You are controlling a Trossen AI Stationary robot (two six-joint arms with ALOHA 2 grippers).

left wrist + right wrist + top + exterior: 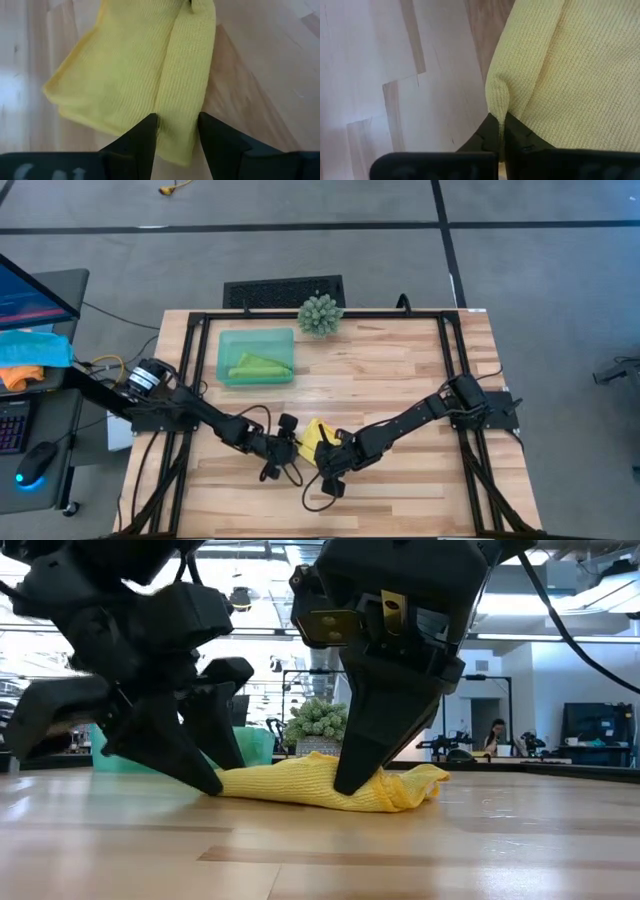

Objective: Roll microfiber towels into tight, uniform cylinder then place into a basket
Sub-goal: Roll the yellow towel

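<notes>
- Wood, pale butcher-block: the table (400, 370) carries everything, and both arms reach in to meet near its front middle, one gripper at each end of the work.
- Teal basket (226, 343) sits well apart from both grippers, toward the far side, beyond the left arm. It already holds the green towel (258, 366) as a loose bundle, so that half of the job looks done.
- Yellow towel (310, 783) lies on the wood between the two grippers, still mostly a flat, wide sheet with one edge folded over, not yet a tight cylinder. My guess is the arms hold it at opposite ends to keep it taut for rolling.
- Left gripper (177, 131) has its fingers part-way apart, straddling a narrow raised fold of the yellow towel; the cloth fills the gap, so it reads as a light clamp on that fold.
- Right gripper (500, 131) is pinched nearly together on the towel's edge, with a small pucker of cloth rising from the tips. That thin hold probably anchors the corner.
- Spiky plant (320, 314) stands at the far edge, clear of both tools.
</notes>
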